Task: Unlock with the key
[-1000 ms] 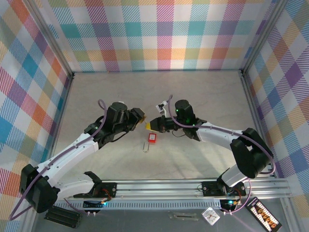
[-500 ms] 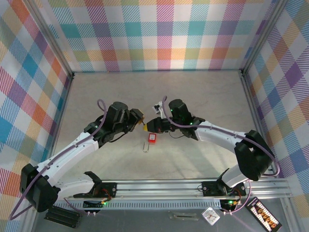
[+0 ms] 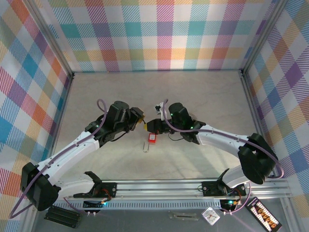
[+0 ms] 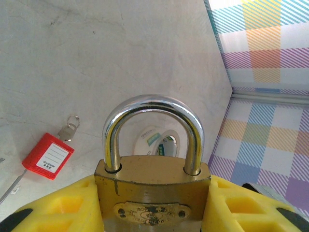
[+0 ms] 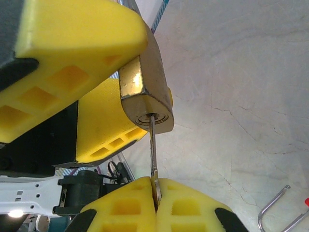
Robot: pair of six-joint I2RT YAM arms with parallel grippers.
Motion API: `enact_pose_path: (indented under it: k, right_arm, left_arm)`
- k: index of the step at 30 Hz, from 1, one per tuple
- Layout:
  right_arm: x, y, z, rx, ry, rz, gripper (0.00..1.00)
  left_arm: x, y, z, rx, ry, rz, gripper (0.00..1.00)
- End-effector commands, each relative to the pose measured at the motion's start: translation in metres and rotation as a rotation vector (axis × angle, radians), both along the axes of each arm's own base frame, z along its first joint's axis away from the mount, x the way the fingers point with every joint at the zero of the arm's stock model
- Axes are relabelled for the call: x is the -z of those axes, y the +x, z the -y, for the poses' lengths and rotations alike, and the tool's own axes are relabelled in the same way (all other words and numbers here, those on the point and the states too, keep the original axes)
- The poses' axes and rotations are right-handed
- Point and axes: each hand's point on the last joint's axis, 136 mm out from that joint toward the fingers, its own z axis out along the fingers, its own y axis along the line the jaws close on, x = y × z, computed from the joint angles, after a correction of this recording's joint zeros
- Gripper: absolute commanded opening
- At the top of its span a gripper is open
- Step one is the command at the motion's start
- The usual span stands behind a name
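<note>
You see the right claw (image 5: 155, 187) pinched tight on the key (image 5: 152, 145), whose blade runs straight up with its tip in the keyhole on the padlock's (image 5: 145, 94) underside. The left claw (image 5: 139, 81) clamps the brass padlock between yellow fingers, above the pale marbled desk (image 5: 241, 72).

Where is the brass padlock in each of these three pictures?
Top view: padlock at centre, between left hand and right hand.
Left wrist: padlock bottom centre, shackle upward.
Right wrist: padlock upper centre, key in its keyhole.
Shared landmark: the left hand's yellow fingers gripping it.
</note>
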Motion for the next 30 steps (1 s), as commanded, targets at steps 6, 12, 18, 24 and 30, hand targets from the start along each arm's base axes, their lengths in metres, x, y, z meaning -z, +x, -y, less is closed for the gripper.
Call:
enact_pose_path:
  k: [6, 12, 18, 24, 30]
  right_arm:
    - [-0.015, 0.021, 0.003, 0.1, 0.072, 0.061, 0.0]
    - [-0.011, 0.009, 0.005, 0.06, 0.077, 0.03, 0.0]
    - [-0.015, -0.002, 0.005, 0.025, 0.094, 0.022, 0.0]
    - [-0.01, -0.012, 0.004, 0.011, 0.096, 0.003, 0.0]
    - [-0.017, -0.015, 0.003, 0.001, 0.093, 0.031, 0.0]
  left_arm:
    - [-0.033, -0.021, 0.009, 0.111, 0.021, 0.066, 0.0]
    - [-0.047, -0.015, -0.004, 0.108, 0.09, 0.099, 0.0]
    - [-0.051, -0.008, -0.015, 0.089, 0.132, 0.108, 0.0]
    - [-0.066, 0.003, -0.014, 0.098, 0.148, 0.141, 0.0]
    - [-0.05, 0.004, -0.007, 0.106, 0.123, 0.111, 0.0]
